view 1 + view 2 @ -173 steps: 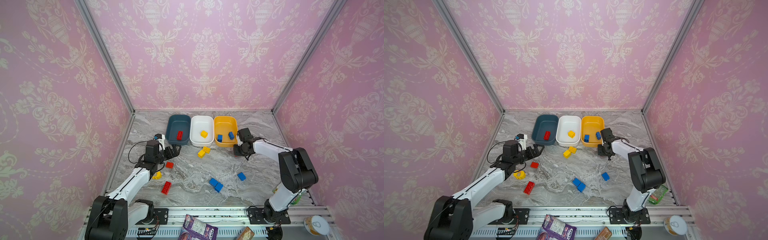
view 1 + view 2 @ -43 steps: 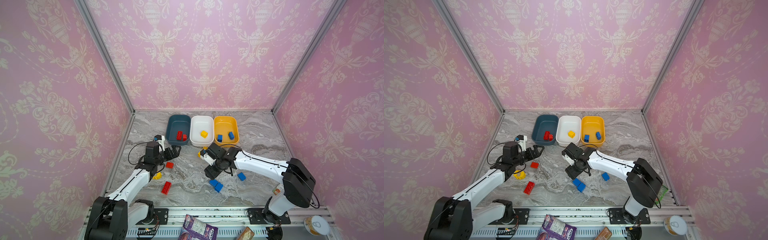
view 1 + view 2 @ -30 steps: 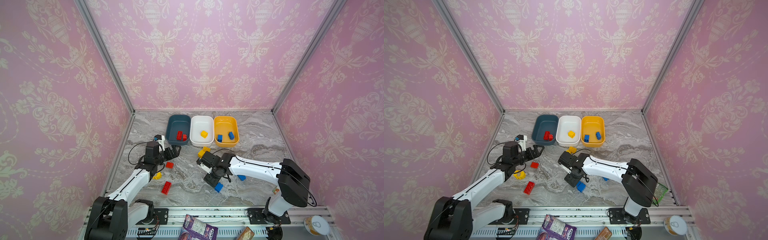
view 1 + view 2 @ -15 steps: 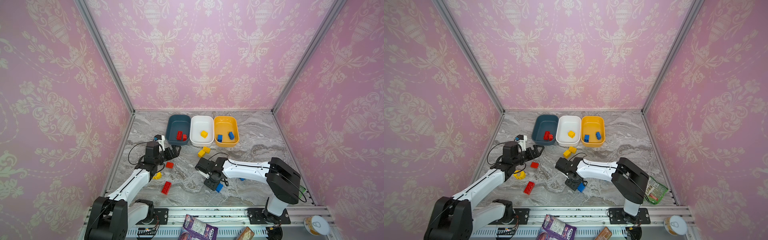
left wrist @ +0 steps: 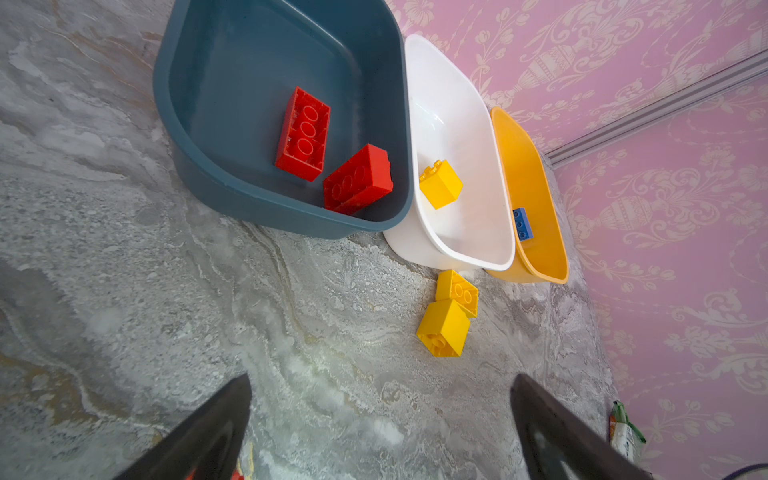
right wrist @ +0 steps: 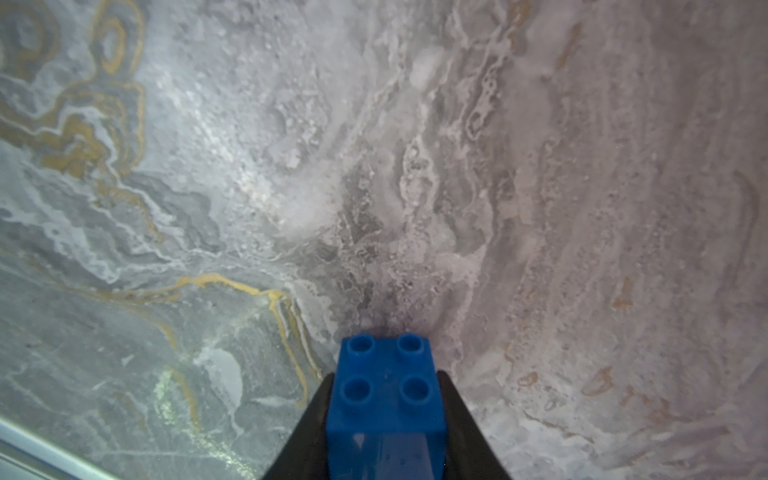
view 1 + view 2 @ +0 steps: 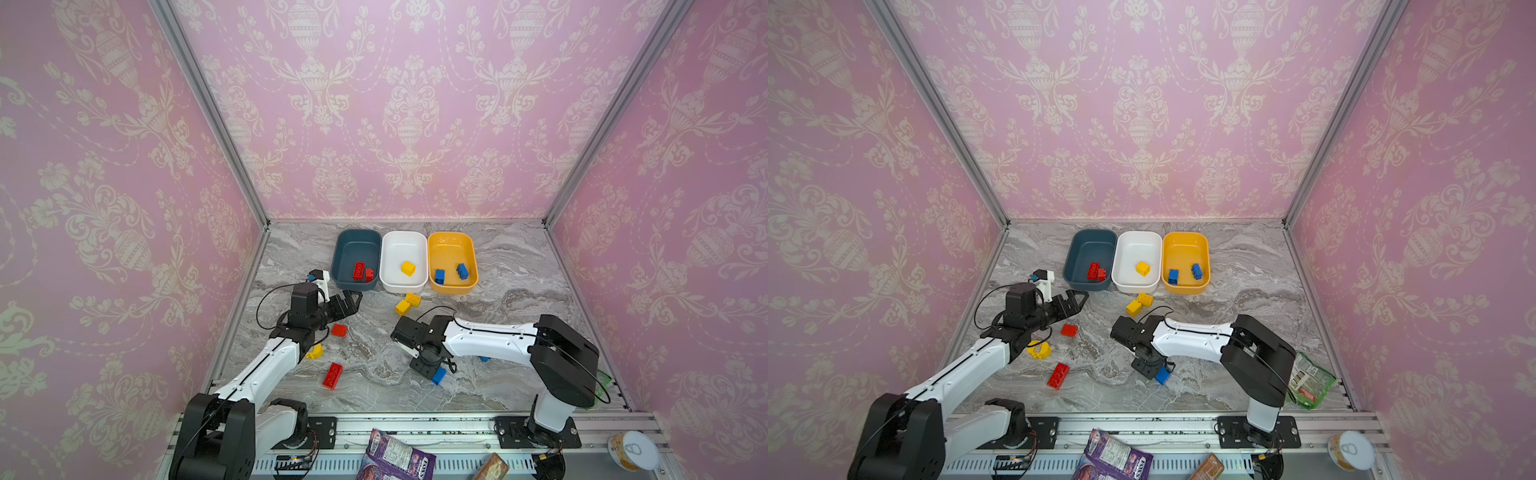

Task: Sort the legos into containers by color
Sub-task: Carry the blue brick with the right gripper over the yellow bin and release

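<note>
legos lie partly sorted on a marble table [image 7: 519, 270]. two red ones sit in the dark teal tub [image 7: 338, 253], one yellow in the white tub [image 7: 405, 239] and two blue in the yellow-orange tub [image 7: 451, 239]. the three tubs touch in a row at the back.

the one being worked on is a blue four-stud brick [image 6: 384, 407], near the front of the table and well apart from the tubs. the right gripper [image 6: 385, 380] pinches it, with a black finger pressed to each side. whether it has left the surface cannot be told.

only the finger ends hold it and part of the brick sticks out past them, so it may twist or slip free on lifting. two loose yellow bricks [image 7: 407, 303] lie between it and the tubs, and a low carry could knock them. another blue brick [image 7: 483, 358] peeks from under the right forearm and could be swept aside. a release here would drop it on the table.

the left gripper [image 5: 381, 376] hangs spread wide and empty near the teal tub.
</note>
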{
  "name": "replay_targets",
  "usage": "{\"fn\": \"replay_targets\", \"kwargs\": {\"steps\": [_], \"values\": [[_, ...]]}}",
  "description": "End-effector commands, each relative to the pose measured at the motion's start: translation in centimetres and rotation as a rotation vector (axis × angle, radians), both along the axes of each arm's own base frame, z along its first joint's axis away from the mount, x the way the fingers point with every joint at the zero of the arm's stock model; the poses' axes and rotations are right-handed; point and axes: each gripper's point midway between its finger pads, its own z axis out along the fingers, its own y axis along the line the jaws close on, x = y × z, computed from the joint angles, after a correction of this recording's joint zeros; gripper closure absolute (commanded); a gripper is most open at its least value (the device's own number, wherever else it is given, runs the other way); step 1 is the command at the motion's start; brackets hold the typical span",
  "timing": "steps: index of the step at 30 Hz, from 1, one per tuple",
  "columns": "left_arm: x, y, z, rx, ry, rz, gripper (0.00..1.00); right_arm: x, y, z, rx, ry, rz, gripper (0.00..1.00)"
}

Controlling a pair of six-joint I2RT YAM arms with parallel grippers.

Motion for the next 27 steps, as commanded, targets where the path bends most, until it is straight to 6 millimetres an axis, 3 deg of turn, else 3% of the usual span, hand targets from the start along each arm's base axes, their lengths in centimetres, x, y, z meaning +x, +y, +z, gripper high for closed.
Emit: {"fn": "replay_targets", "kwargs": {"steps": [1,9,15,20,27], "values": [[0.2,-0.1,0.8,-0.019,-0.010,-0.004,0.01,0.0,-0.8,0.3,-0.032,-0.018,-0.013,0.68],[0.4,-0.2,1.1,-0.021,-0.016,-0.005,0.01,1.3,-0.9,2.3,-0.016,-0.065,-0.016,0.68],[0.5,-0.2,1.0,-0.022,-0.015,-0.008,0.01,4.5,-1.6,4.3,0.022,-0.121,-0.070,0.69],[0.4,-0.3,1.1,-0.027,-0.018,-0.009,0.01,10.0,-2.3,8.0,0.126,-0.225,-0.192,0.69],[0.2,-0.3,1.3,-0.028,-0.022,-0.009,0.01,17.8,-5.7,12.3,0.192,-0.402,-0.377,0.69]]}}
